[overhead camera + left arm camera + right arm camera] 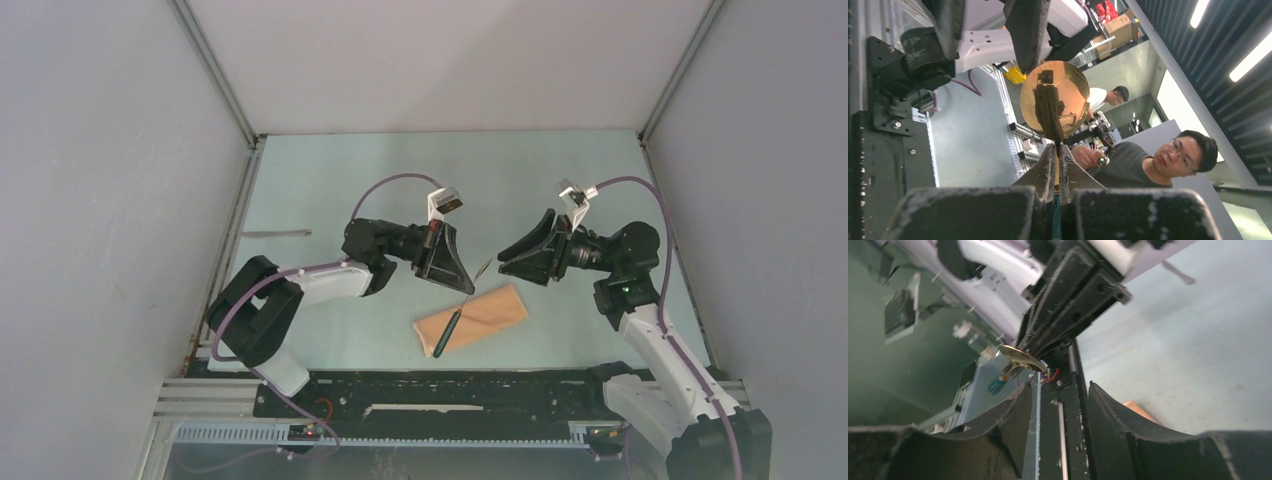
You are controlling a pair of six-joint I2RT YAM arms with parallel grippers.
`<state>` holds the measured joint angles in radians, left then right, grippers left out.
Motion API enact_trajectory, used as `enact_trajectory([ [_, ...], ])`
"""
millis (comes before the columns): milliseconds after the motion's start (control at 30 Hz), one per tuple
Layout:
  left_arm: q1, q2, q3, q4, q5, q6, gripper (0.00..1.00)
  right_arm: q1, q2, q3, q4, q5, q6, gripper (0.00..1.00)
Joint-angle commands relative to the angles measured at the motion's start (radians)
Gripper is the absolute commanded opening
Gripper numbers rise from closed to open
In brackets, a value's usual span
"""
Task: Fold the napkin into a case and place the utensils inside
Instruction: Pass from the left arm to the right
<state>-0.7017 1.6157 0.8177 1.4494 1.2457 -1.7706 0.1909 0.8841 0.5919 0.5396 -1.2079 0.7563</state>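
Pale green desk (330, 180) held the folded peach case (485, 312) near its front edge. Above, the left tool (466, 283) was clamped on the gold spoon (1054, 97) by its handle. The right tool (505, 260) stood just beside the bowl, jaws apart. A silvery utensil (275, 233) lay far left.

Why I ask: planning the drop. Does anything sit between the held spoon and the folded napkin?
Nothing visible does. The spoon, in the left end effector, hangs partly above the folded napkin; the right end effector faces it from the side, not below.
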Motion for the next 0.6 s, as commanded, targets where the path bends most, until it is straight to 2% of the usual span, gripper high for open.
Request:
enact_trajectory([
  [0, -0.039, -0.040, -0.005, 0.071, 0.021, -0.028, 0.00, 0.085, 0.009, 0.018, 0.238, -0.103, 0.039, 0.53],
  [100, -0.068, -0.046, 0.008, 0.072, 0.023, -0.034, 0.00, 0.157, 0.031, 0.043, 0.243, -0.088, 0.015, 0.53],
  [167, -0.085, -0.049, 0.016, 0.071, 0.025, -0.035, 0.00, 0.177, 0.033, 0.058, 0.198, -0.077, -0.026, 0.47],
  [333, -0.096, -0.038, 0.009, 0.072, 0.023, -0.041, 0.00, 0.183, 0.031, 0.059, 0.329, -0.115, 0.086, 0.39],
  [500, -0.100, -0.033, 0.008, 0.071, 0.019, -0.043, 0.00, 0.193, 0.028, 0.066, 0.306, -0.160, 0.093, 0.22],
  [567, -0.101, -0.028, 0.017, 0.072, 0.018, -0.052, 0.00, 0.202, 0.026, 0.066, 0.303, -0.168, 0.093, 0.12],
])
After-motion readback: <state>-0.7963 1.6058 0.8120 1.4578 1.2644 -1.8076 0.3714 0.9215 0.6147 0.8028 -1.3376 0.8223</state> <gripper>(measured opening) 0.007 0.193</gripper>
